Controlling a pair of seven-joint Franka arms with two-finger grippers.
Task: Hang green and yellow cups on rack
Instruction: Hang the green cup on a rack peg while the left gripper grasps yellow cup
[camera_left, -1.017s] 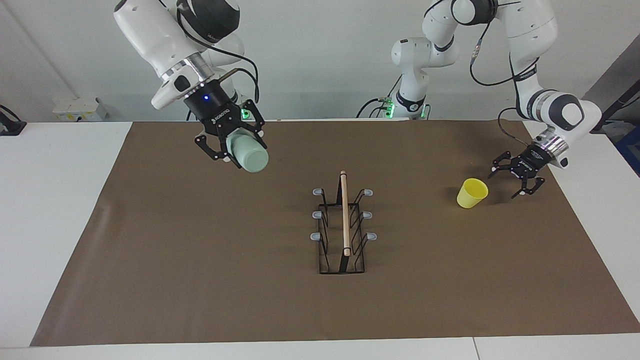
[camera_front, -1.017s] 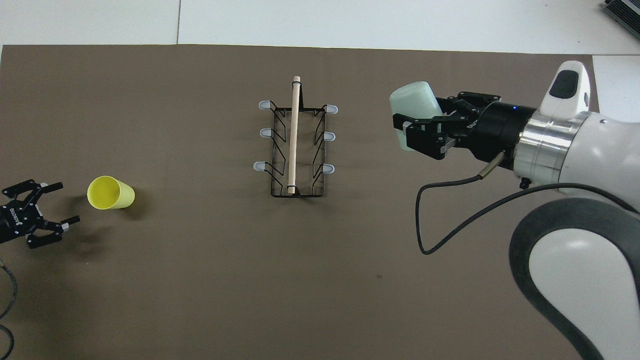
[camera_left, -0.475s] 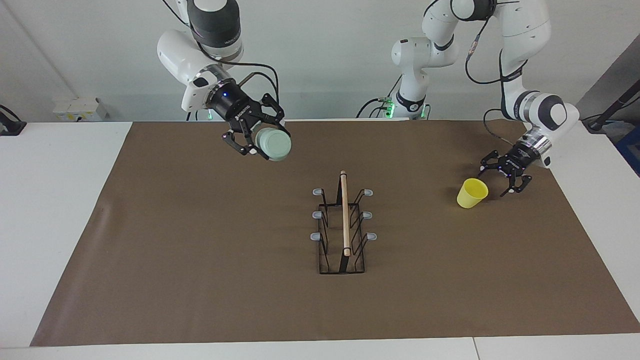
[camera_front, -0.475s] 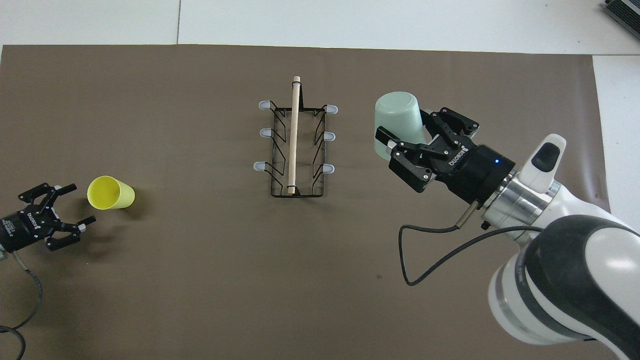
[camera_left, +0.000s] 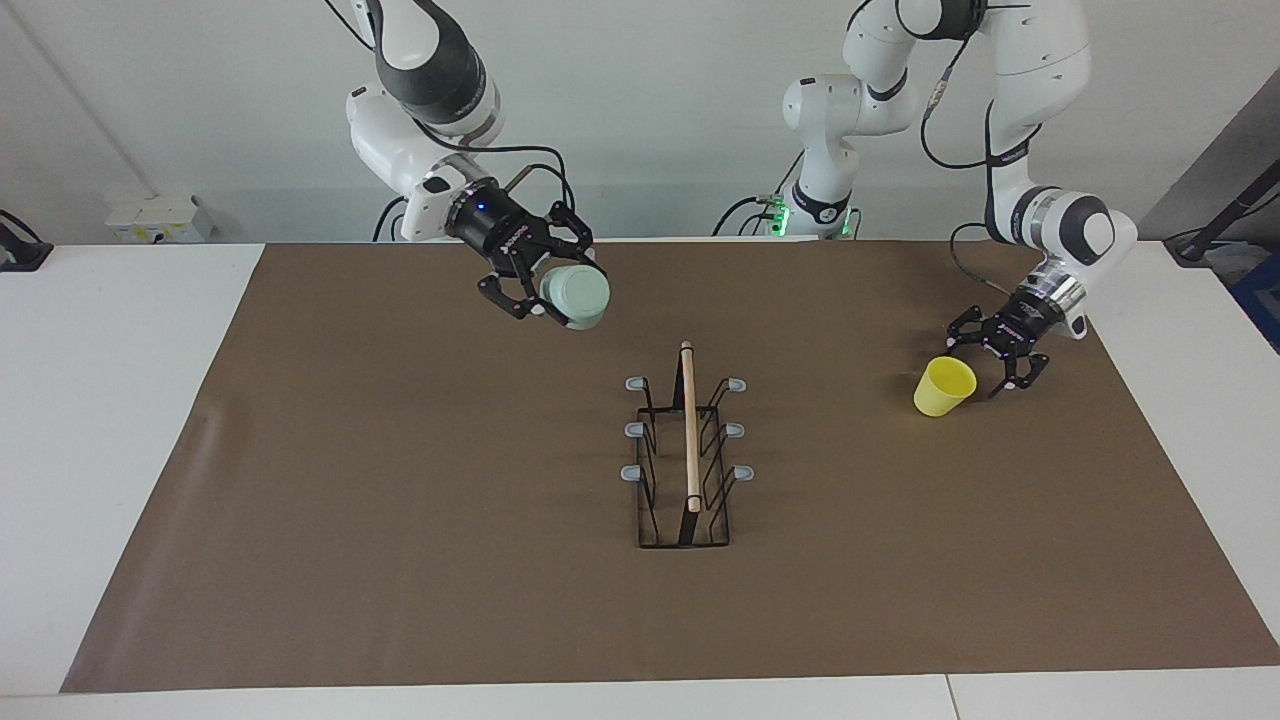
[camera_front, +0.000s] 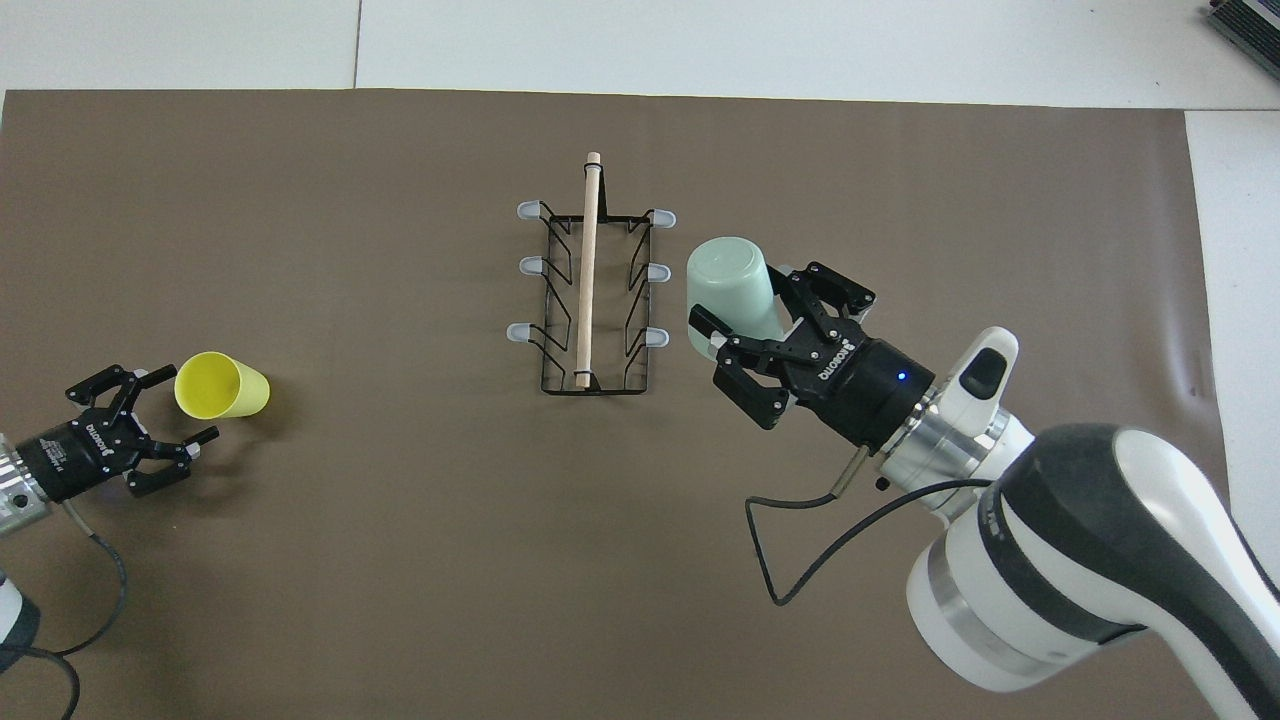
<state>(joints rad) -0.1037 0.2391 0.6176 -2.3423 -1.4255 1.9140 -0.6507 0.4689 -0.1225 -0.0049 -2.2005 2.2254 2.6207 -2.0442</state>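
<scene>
Facing view: the right gripper (camera_left: 548, 290) grips the green cup (camera_left: 577, 296) above the mat, near the rack (camera_left: 688, 450); it should line the cup's mouth up with a peg first. Overhead view: the left gripper (camera_front: 155, 432) sits spread wide beside the upright yellow cup (camera_front: 220, 385).

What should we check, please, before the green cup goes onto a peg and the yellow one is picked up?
1. Right tool shut on green cup: ok.
2. Green cup held with its base outward, mouth toward the tool: ok.
3. Rack upright, all six pegs free: ok.
4. Green cup on a peg: not ok, not yet there.
5. Left tool open beside yellow cup: ok.
6. Yellow cup between the fingers: not ok, not yet.
</scene>
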